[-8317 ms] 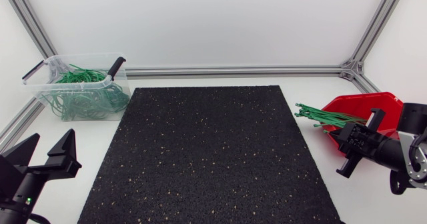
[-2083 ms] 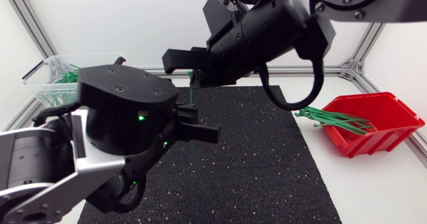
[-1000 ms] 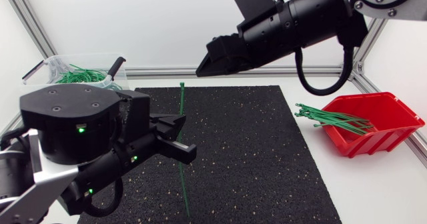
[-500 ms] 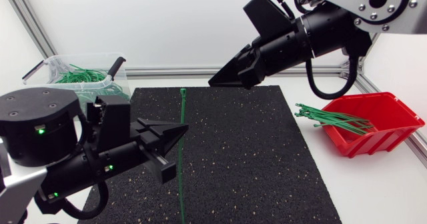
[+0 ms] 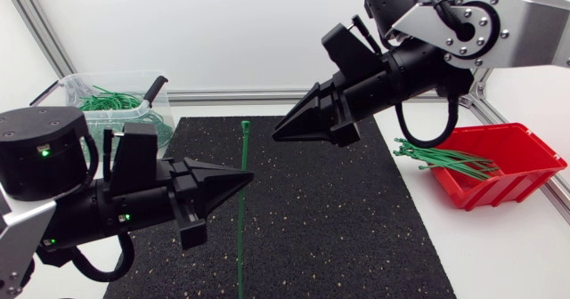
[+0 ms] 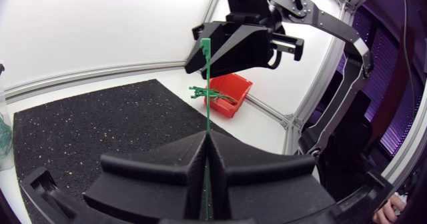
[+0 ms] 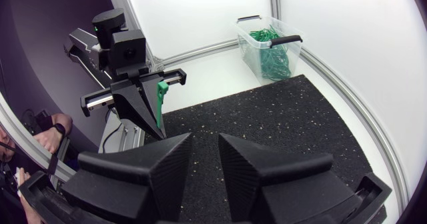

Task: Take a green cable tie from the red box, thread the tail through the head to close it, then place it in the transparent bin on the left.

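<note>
Green cable tie (image 5: 244, 148): standing upright over black mat (image 5: 338, 219), being clamped in its upper part between closed fingers of left pincer (image 5: 240, 179). Right pincer (image 5: 280, 134): hovering near tie's head, fingers slightly parted, gripping nothing. Spare ties lying in red box (image 5: 508, 170).

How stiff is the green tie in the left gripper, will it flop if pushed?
Probably semi-stiff: the cable tie runs straight on both sides of the left gripper, with no droop. It is thin, so a sideways push likely bends it springily. Likely very light; pinched at one spot, it could pivot or slip.
</note>
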